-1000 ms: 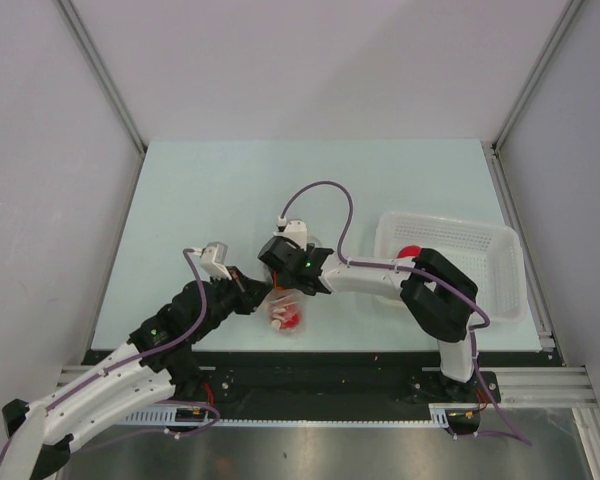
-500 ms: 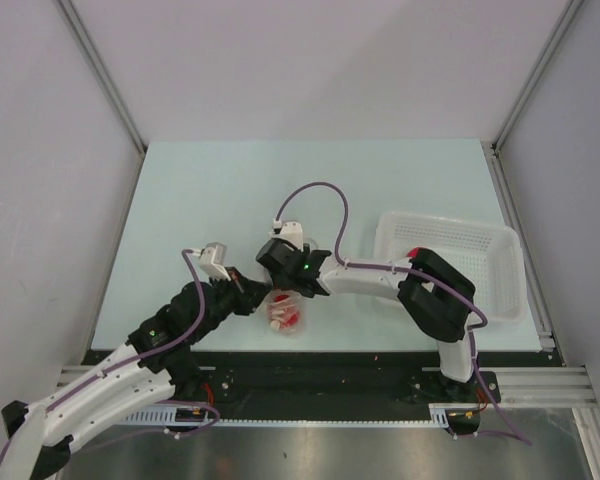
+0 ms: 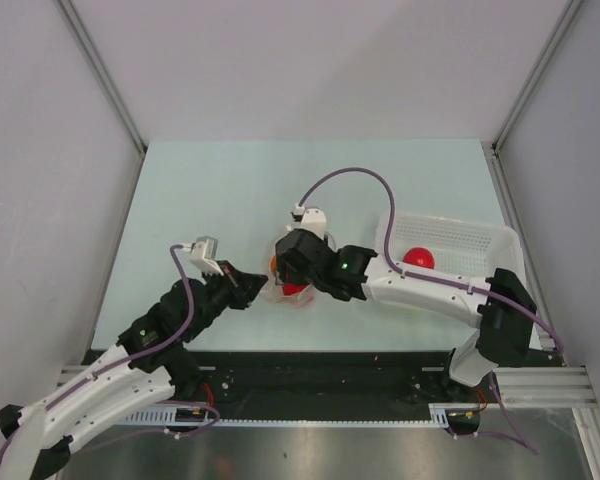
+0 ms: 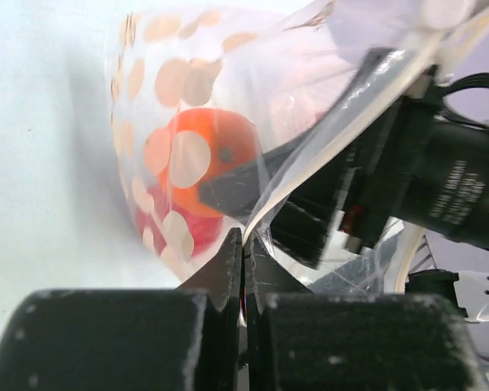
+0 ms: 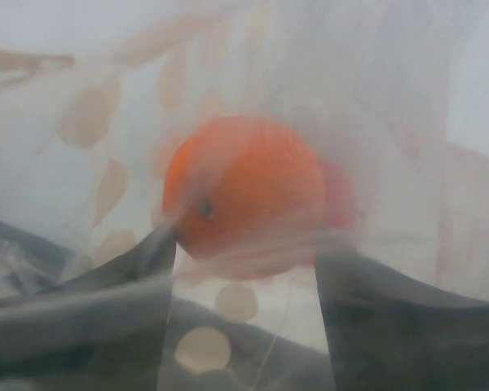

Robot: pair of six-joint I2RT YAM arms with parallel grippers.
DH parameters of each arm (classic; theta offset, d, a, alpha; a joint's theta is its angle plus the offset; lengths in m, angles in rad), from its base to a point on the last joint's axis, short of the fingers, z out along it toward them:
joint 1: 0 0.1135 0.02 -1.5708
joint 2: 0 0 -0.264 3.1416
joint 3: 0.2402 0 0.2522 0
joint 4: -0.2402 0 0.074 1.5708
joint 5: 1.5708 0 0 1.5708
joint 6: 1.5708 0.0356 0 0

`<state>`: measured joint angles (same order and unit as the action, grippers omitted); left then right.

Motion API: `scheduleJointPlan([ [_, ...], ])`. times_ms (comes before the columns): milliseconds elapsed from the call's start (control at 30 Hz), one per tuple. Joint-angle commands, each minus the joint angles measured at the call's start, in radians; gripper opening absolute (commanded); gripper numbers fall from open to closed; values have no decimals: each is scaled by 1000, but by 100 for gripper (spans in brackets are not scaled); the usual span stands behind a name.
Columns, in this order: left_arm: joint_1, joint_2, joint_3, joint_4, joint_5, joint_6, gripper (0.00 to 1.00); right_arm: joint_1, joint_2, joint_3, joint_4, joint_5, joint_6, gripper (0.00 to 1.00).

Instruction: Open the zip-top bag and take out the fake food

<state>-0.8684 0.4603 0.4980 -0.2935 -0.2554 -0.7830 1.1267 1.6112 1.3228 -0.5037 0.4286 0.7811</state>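
Note:
The zip-top bag (image 3: 280, 282), clear with white dots, hangs between both grippers near the table's front middle. My left gripper (image 3: 252, 291) is shut on the bag's edge, seen up close in the left wrist view (image 4: 244, 243). My right gripper (image 3: 288, 272) reaches into the bag's mouth. Its fingers stand open in the right wrist view (image 5: 248, 248), one tip on each side of an orange fruit (image 5: 244, 191). The orange fruit (image 4: 216, 155) lies over a red fruit (image 4: 159, 232) inside the bag (image 4: 179, 90). Another red fruit (image 3: 417, 257) lies in the basket.
A white perforated basket (image 3: 480, 240) stands at the right of the table, near the right arm's forearm. Grey walls close in the table on the left, back and right.
My right arm has swung off the basket and raised its gripper in the bag's mouth. The bag has lifted and shifted back and right. The red fruit in the basket now shows.

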Motion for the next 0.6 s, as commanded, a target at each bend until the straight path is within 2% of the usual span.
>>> scheduleJointPlan([
  [0,-1,40,5,75,108,40,0,4,-34,10,-53,68,105,2],
  [33,-1,55,4,124,134,28,0,5,-28,36,-85,106,227,2],
  [167,-33,129,1,197,185,-9,0,7,-7,52,-102,114,392,3],
  [433,-49,179,-53,241,199,-51,0,-11,-43,78,-136,119,550,0],
  [567,-50,195,-67,289,246,-51,0,-62,-88,0,-50,84,586,0],
])
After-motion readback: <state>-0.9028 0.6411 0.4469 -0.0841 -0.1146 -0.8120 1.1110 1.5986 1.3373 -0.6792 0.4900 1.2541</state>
